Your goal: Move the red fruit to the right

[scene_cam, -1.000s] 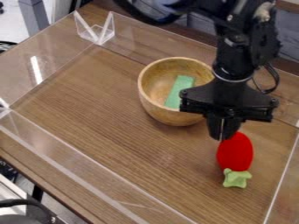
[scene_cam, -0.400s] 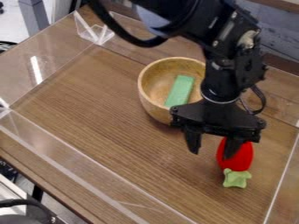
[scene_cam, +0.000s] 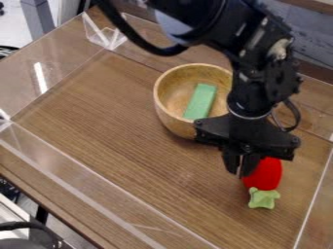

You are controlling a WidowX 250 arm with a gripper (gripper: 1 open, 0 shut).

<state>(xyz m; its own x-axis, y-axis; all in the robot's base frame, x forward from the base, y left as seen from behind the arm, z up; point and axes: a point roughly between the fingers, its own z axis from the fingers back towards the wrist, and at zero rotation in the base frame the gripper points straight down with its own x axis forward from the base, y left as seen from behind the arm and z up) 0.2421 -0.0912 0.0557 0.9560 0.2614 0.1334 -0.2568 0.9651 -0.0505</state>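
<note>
- Pointing straight down, the black fingers [scene_cam: 248,164] sat over the near-right part of the counter [scene_cam: 117,126], closed narrow at the upper left edge of the red fruit [scene_cam: 264,172].
- Finger tips overlapped the fruit's top in this view; couldn't tell whether they actually pinched it or just touched it.
- Red fruit lay on the wood surface, near the right acrylic wall, in front of and to the right of the wooden bowl [scene_cam: 176,109].
- Its light green stem end [scene_cam: 264,198] pointed toward the camera, flat on the counter just below the red body.
- Fruit and bowl were apart; the arm's black cross-piece covered the gap between them and part of the bowl's right rim.
- Wooden bowl stood upright mid-counter with a flat green block [scene_cam: 200,99] leaning inside it, tilted against the inner wall.
- Black arm [scene_cam: 254,68] came down from the top of the frame, wrist vertical above the fruit.
- Clear acrylic walls [scene_cam: 53,68] ringed the wooden surface; a small clear folded piece [scene_cam: 107,35] stood at the far left corner, well away from everything else.
- Left half of the counter held only wood grain and reflections from the acrylic.
</note>
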